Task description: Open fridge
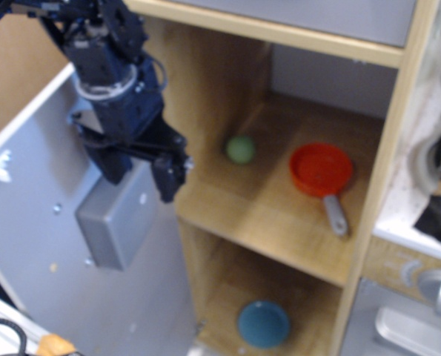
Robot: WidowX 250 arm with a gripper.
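Note:
The fridge [227, 89] is a tall light-wood cabinet with wooden shelves. Its silver-grey door [50, 252] is swung wide open to the left, showing its inner side with a grey box [116, 222] on it. My dark blue gripper [142, 174] hangs in front of the door's inner face, left of the shelf opening. Its two fingers [168, 178] stand apart and hold nothing. The door's handle and dispenser are hidden on the far side.
A green ball [240, 149] and a red pan [322, 170] with a grey handle lie on the upper shelf. A blue plate [263, 323] lies on the lower shelf. An oven door with a silver handle [436, 289] stands at the lower right.

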